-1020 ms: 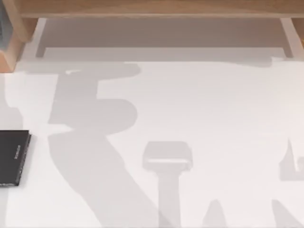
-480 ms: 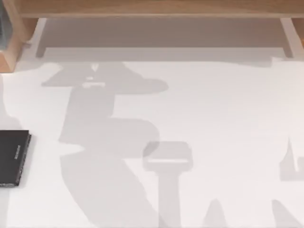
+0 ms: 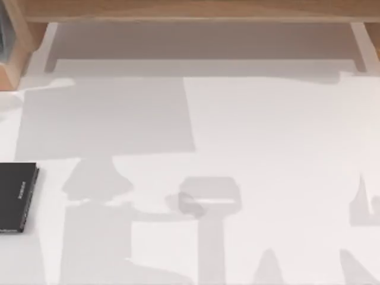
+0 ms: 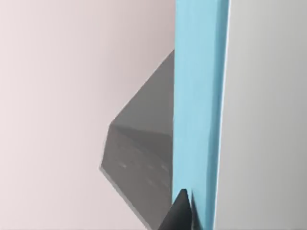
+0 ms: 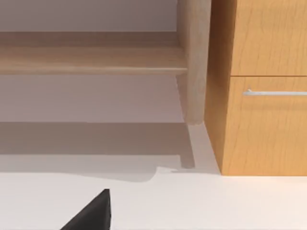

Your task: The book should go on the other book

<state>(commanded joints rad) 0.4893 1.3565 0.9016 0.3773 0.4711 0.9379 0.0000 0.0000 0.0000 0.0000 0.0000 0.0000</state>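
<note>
The teal-blue book (image 4: pixel 197 105) stands on edge in the left wrist view, with my left gripper (image 4: pixel 191 216) shut on it; one dark fingertip (image 4: pixel 180 211) presses against its cover. Beyond it, lower down, lies the other book (image 4: pixel 138 163), flat and dark. From above, that black book (image 3: pixel 16 196) with pale spine lettering rests at the table's left edge. A large square shadow (image 3: pixel 107 119) falls on the table to its upper right. A dark part of my right gripper (image 5: pixel 91 214) shows over the white table, facing the wooden furniture.
A wooden shelf unit (image 3: pixel 190 10) runs along the back of the table, with a wooden side panel (image 3: pixel 13 53) at the back left. A wooden cabinet with a handled drawer (image 5: pixel 268 91) stands ahead of the right arm.
The left arm's shadow has changed shape and shifted; a broad square shadow now covers the table's left-middle. The black book and the right arm's shadow have not moved.
</note>
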